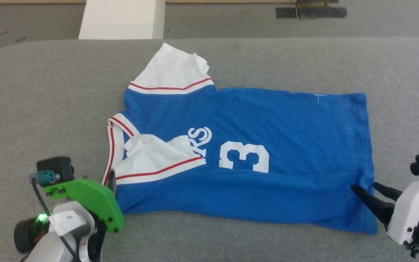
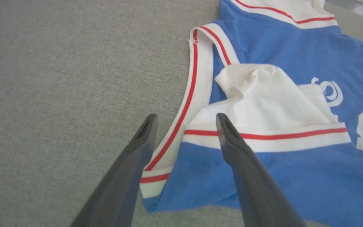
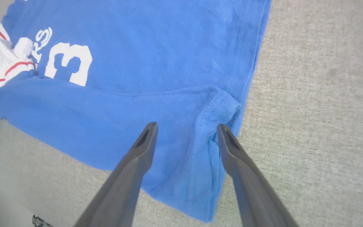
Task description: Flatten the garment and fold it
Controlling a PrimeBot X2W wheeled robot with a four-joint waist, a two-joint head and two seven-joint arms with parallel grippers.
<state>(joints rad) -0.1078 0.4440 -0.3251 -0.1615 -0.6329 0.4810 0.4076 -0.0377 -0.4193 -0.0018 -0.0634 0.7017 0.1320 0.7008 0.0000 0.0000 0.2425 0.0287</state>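
Observation:
The garment (image 1: 267, 131), a bright blue shirt with white lettering and a "3", lies on the grey table (image 1: 42, 94) with its collar to the left. Its near long edge is folded up over the body, and the near white sleeve (image 1: 155, 158) lies on top. My left gripper (image 1: 110, 182) is open at the collar end; in the left wrist view it (image 2: 186, 121) straddles the red-striped collar trim (image 2: 187, 104) just above the cloth. My right gripper (image 1: 366, 187) is open at the hem corner; in the right wrist view it (image 3: 186, 127) straddles the folded hem (image 3: 213, 119).
The far white sleeve (image 1: 173, 71) points toward the table's back edge. A white block (image 1: 122, 18) stands beyond the table on the floor, with dark patches (image 1: 311, 11) farther right. Bare grey table surrounds the shirt on all sides.

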